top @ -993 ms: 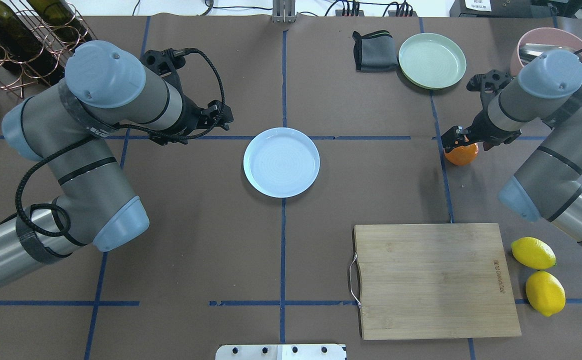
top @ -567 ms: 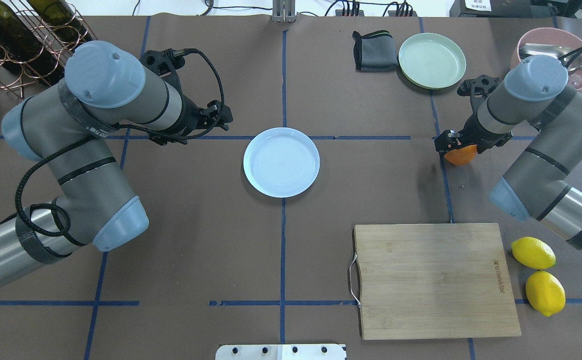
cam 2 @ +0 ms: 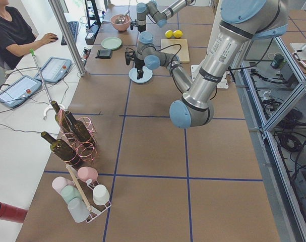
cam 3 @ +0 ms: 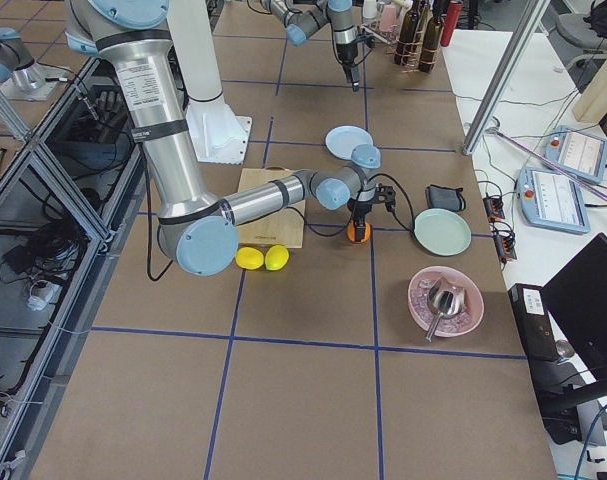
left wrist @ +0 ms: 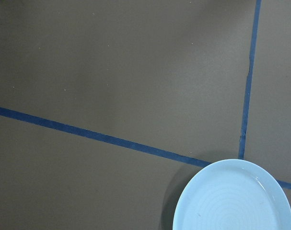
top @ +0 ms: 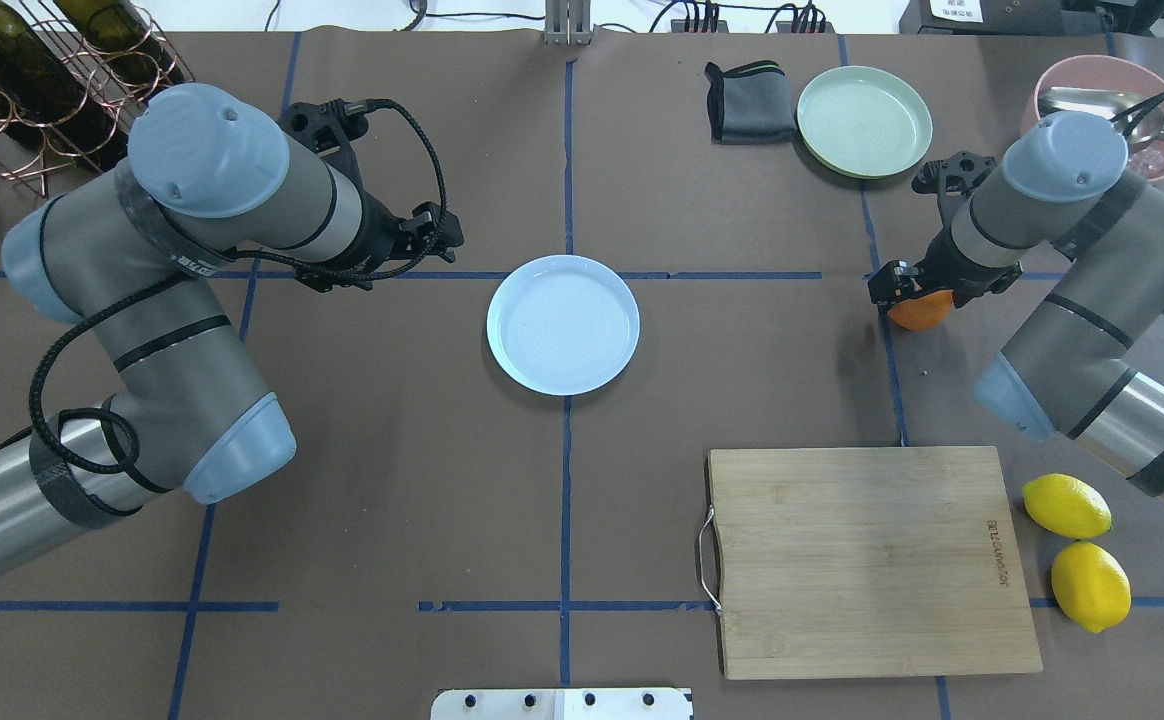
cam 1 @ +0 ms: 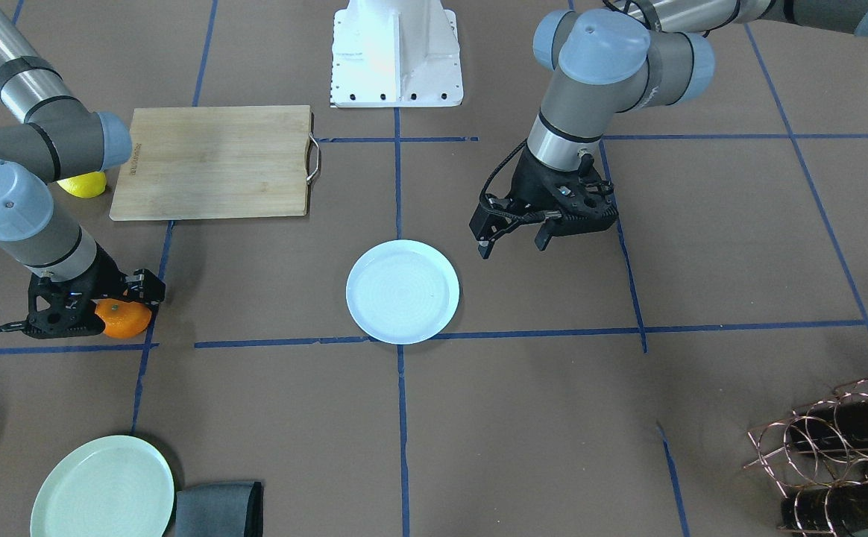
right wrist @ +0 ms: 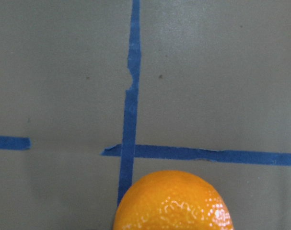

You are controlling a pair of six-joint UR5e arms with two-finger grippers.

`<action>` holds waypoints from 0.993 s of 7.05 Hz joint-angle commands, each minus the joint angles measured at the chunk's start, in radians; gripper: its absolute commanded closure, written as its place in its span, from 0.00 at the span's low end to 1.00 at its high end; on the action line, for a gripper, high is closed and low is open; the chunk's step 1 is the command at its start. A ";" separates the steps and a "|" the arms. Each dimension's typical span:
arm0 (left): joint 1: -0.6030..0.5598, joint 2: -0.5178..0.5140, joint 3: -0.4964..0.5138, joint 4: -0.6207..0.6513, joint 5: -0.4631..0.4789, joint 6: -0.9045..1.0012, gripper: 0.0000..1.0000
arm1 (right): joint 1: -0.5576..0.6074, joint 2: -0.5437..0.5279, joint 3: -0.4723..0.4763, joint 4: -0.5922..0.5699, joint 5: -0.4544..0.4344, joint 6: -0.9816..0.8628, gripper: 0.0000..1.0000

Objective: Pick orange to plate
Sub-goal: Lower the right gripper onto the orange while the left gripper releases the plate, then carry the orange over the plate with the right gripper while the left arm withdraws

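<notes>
From across the table: small round bright orange citrus fruit [cam 1: 127,321] low on the brown paper beside a blue tape line, well apart from the round pale bluish-white ridged plate [cam 1: 403,292] at the middle. Right gripper [cam 1: 122,307] down around the fruit, one black finger just above it, the other hidden (clenched or merely straddling: cannot tell). Left gripper [cam 1: 512,240] hanging over bare paper near the plate's rim, jaws spread, nothing between them. One yellow lemon [cam 1: 83,184] peeking from behind the right arm, next to the rectangular bamboo cutting board [cam 1: 210,160]. From overhead: two lemons side by side off the board's end, fruit half covered by the right gripper, and a pink bowl with a metal ladle [top: 1102,85] outside the front view's frame. Larger pale mint-green plate [top: 864,120] and folded grey cloth [top: 747,100] close together at the far edge. From the left end: copper wire rack of wine bottles [cam 2: 72,133] large and near, fruit too small to make out. From the right end: fruit under the near arm's gripper, between board and mint-green plate, grip unreadable. Left wrist: part of the bluish-white plate at the lower right, just past a tape crossing. Right wrist: pebbled top of the fruit at the bottom edge, short of a tape crossing, fingers out of frame.
</notes>
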 commanded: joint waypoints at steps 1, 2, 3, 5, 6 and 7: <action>0.000 0.002 0.000 -0.001 -0.002 0.000 0.00 | 0.011 0.000 0.004 0.000 -0.003 0.000 0.78; -0.003 0.002 0.000 -0.001 -0.002 0.001 0.00 | 0.023 0.003 0.015 0.000 -0.011 0.000 1.00; -0.033 0.000 -0.002 0.002 -0.010 0.007 0.00 | 0.035 0.032 0.041 -0.009 -0.002 0.011 1.00; -0.135 0.008 -0.027 0.092 -0.080 0.264 0.00 | 0.023 0.159 0.047 -0.035 0.030 0.170 1.00; -0.185 0.057 -0.059 0.117 -0.086 0.415 0.00 | -0.042 0.231 0.045 -0.034 0.023 0.319 1.00; -0.233 0.104 -0.072 0.119 -0.102 0.564 0.00 | -0.107 0.307 0.036 -0.034 0.005 0.451 1.00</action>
